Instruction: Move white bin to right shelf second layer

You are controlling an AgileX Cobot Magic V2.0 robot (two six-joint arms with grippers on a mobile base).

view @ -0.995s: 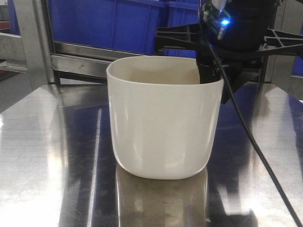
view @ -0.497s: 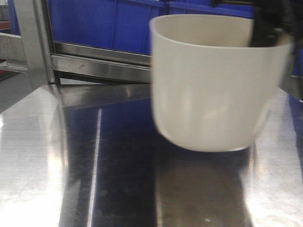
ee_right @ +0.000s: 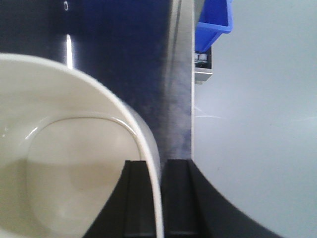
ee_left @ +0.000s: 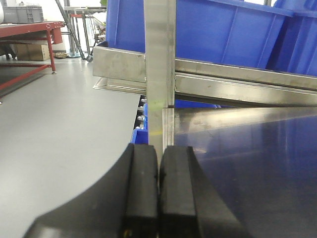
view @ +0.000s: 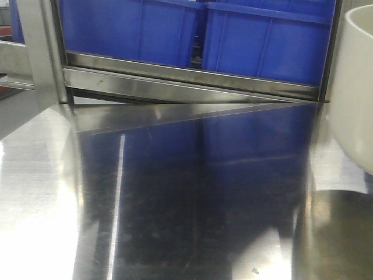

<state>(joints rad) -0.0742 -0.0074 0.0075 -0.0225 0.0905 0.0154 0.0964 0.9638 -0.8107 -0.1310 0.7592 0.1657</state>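
Front view: the white bin sits at the right frame edge, partly cut off. Its rounded lower edge shows above its reflection in the steel tabletop. Blue crates stand on the rack behind.

Left wrist view: the left claw is closed together with nothing between the jaws, near a steel upright.

Right wrist view: the right claw is clamped on the bin wall, one jaw inside and one outside, by the tabletop edge.

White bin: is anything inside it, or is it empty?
Looks empty: the right wrist view into the white bin shows only bare cream floor.
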